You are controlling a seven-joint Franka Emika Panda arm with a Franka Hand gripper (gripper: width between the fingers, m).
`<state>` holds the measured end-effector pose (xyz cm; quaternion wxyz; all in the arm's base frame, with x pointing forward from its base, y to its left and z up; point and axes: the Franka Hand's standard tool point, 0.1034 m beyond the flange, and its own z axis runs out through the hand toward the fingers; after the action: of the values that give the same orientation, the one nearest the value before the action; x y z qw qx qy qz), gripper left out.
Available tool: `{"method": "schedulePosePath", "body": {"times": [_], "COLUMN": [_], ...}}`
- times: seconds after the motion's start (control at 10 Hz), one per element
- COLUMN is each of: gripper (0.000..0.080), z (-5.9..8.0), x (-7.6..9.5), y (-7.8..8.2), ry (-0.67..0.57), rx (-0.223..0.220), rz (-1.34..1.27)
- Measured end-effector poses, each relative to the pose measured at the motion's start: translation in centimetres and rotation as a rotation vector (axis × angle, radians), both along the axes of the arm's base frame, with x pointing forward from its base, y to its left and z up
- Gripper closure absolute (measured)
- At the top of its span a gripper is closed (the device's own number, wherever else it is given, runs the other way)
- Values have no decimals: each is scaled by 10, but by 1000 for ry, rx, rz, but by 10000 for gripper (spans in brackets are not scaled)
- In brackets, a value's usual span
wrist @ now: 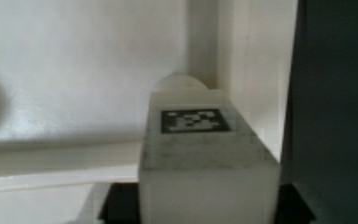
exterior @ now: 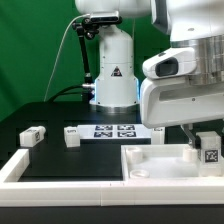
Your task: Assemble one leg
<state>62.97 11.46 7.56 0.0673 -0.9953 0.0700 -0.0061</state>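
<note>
— While the arm leans in from the exterior view's right, where's the gripper sitting?

— Low, over the big white rimmed square piece at the front of the table. There's a leg right at the fingertips, with a black-and-white tag facing us.

— Is it pinching that leg?

— It looks so. In the wrist view the leg stands upright, filling the middle, tag on its face, with dark finger pads tight against either side near its top. So the jaws are closed on it, not spread.

— Is the leg touching the square piece?

— It's standing against the white surface of it, near a raised wall, but I can't tell whether it's seated or just resting there.

— Anything else on the table?

— Three more small tagged blocks on the black table: one block toward the exterior view's left, another block just beside the marker board, a third at the board's right edge. They're apart from each other and clear of the gripper. A white rail runs along the front.
</note>
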Motion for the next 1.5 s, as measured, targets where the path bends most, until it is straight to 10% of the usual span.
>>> {"method": "schedulePosePath", "body": {"times": [1.5], "gripper": [505], "z": [-1], "x": [-7], "y": [0], "ry": [204], "rx": [114], "rz": [-1461]}}
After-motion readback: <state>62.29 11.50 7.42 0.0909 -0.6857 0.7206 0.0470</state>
